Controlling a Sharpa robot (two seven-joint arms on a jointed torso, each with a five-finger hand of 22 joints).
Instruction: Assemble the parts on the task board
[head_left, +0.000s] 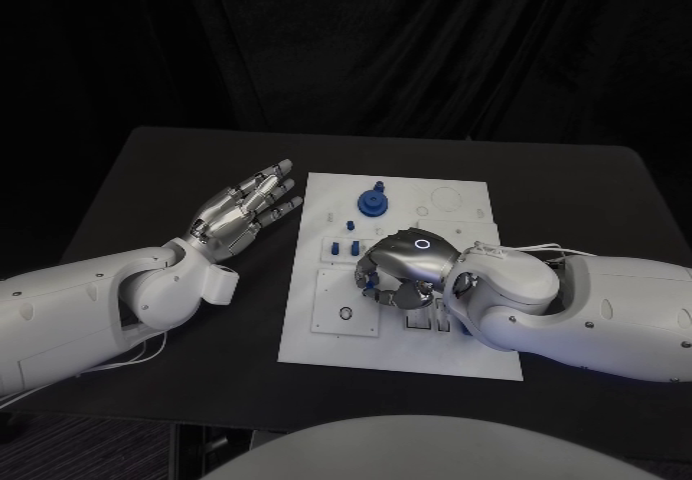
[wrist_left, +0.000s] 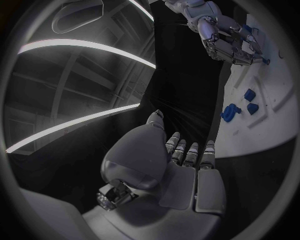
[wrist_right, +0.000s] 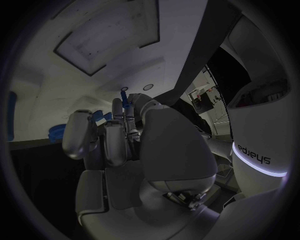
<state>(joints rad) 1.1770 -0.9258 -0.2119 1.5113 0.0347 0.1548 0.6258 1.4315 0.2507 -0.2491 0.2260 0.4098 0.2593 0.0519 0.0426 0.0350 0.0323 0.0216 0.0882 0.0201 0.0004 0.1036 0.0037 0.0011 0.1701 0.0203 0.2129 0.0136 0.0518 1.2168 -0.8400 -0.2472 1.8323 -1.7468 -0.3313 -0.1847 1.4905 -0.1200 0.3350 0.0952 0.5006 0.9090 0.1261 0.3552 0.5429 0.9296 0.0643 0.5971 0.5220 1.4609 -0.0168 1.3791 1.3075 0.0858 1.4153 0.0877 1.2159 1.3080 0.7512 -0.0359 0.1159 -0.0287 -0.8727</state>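
The white task board (head_left: 325, 330) lies in the middle of the black table. My right hand (head_left: 408, 262) hovers over the board's centre with its fingers curled down, and it pinches a small blue part (wrist_right: 99, 119) at its fingertips. A round blue part (head_left: 374, 202) stands near the board's far edge. Two small blue pegs (head_left: 342, 248) stand just left of the right hand. My left hand (head_left: 245, 205) hangs open beside the board's left edge, fingers stretched out and holding nothing. The left wrist view has the left hand (wrist_left: 181, 170) in front, with the board (wrist_left: 269, 115) and right hand (wrist_left: 228, 42) beyond it.
A square raised plate with a small ring (head_left: 346, 315) sits at the board's near left. Bare black table (head_left: 173, 170) stretches to the left of the board and behind it. The right forearm (head_left: 577, 300) covers the board's near right part.
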